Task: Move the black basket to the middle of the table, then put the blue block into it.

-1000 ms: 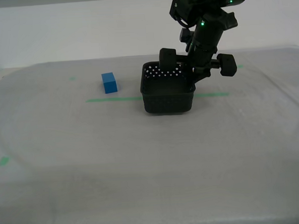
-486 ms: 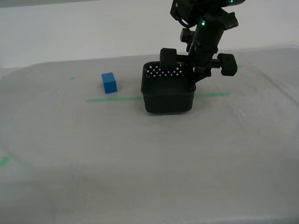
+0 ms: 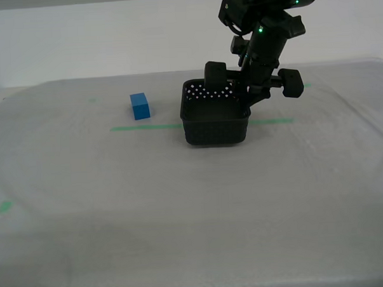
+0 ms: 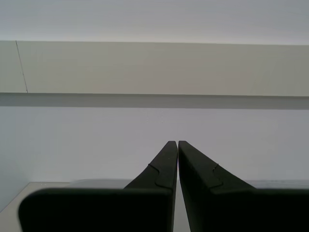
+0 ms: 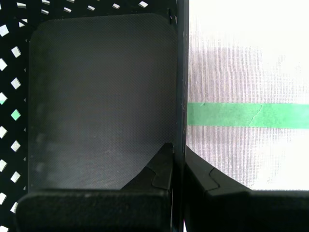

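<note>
Black and perforated, the basket (image 3: 216, 119) sat near the middle of the bench (image 3: 182, 214), astride the long green tape line (image 3: 146, 127), which showed on either side of it. Its floor was bare in the first wrist view, the fine mesh texture plain and the small holes of its walls lit from outside. My first hand (image 5: 179, 154) was pinching the basket's wall (image 5: 181, 87), one finger inside the basket and the other outside over the cloth, with the thin wall pressed between them. In the exterior view the first arm (image 3: 263, 38) came down from above at that view's upper right, slanting toward the basket's right wall, its wrist just above the rim and green indicator lights glowing on its body.

The blue block (image 3: 139, 106) stood alone on the cloth toward the exterior view's left of the basket, well apart from it and just behind the tape line.

My second hand (image 4: 177, 145) was pressed together on nothing, pointing at a pale wall (image 4: 154, 121); it did not appear in the exterior view.
</note>
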